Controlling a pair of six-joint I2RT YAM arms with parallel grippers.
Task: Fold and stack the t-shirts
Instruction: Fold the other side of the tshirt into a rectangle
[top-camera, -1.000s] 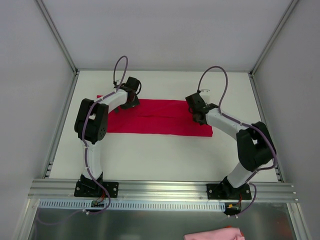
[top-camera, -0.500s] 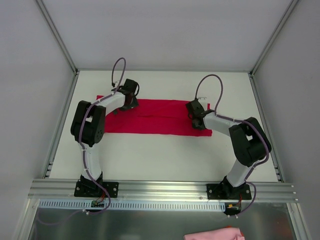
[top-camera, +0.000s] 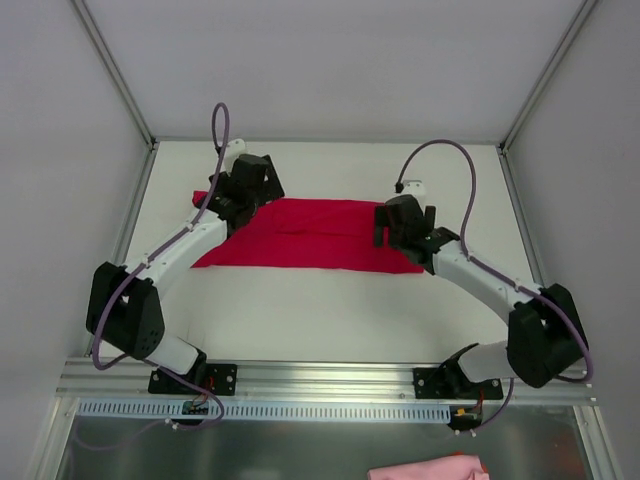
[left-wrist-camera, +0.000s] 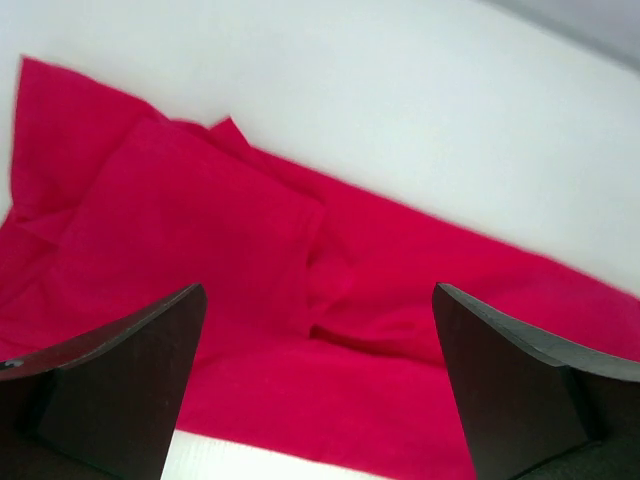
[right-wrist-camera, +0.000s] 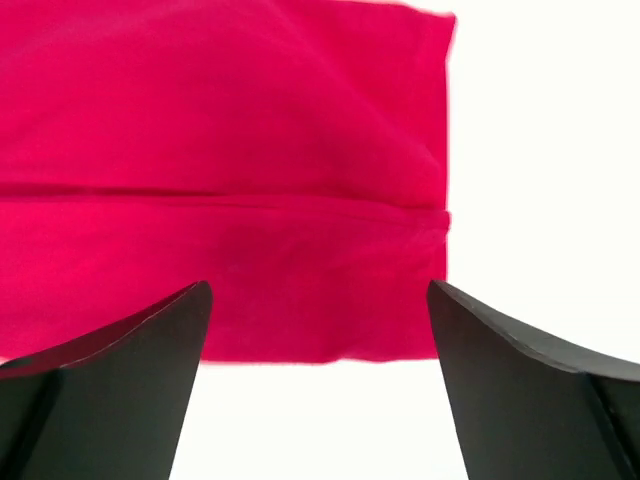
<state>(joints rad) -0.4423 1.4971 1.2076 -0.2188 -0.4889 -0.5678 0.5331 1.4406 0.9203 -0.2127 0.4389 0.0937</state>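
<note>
A crimson t-shirt (top-camera: 310, 235) lies on the white table as a long strip folded lengthwise, running left to right. My left gripper (top-camera: 234, 205) hovers open over its left end, where a sleeve lies folded in; the left wrist view shows the t-shirt (left-wrist-camera: 300, 300) below the left gripper (left-wrist-camera: 318, 290), with nothing between the fingers. My right gripper (top-camera: 405, 232) is open above the right end. In the right wrist view the t-shirt (right-wrist-camera: 230, 170) lies flat with its square corner beneath the right gripper (right-wrist-camera: 318, 285), apart from both fingers.
A pink cloth (top-camera: 430, 468) lies at the bottom edge, on the metal surface in front of the aluminium rail (top-camera: 320, 378). Slanted frame posts (top-camera: 115, 70) and white walls enclose the table on three sides.
The right gripper has opened and let go of the shirt's right end, which now lies flat. Both arms have stretched out lower, elbows swung outward. The left gripper has opened too.
</note>
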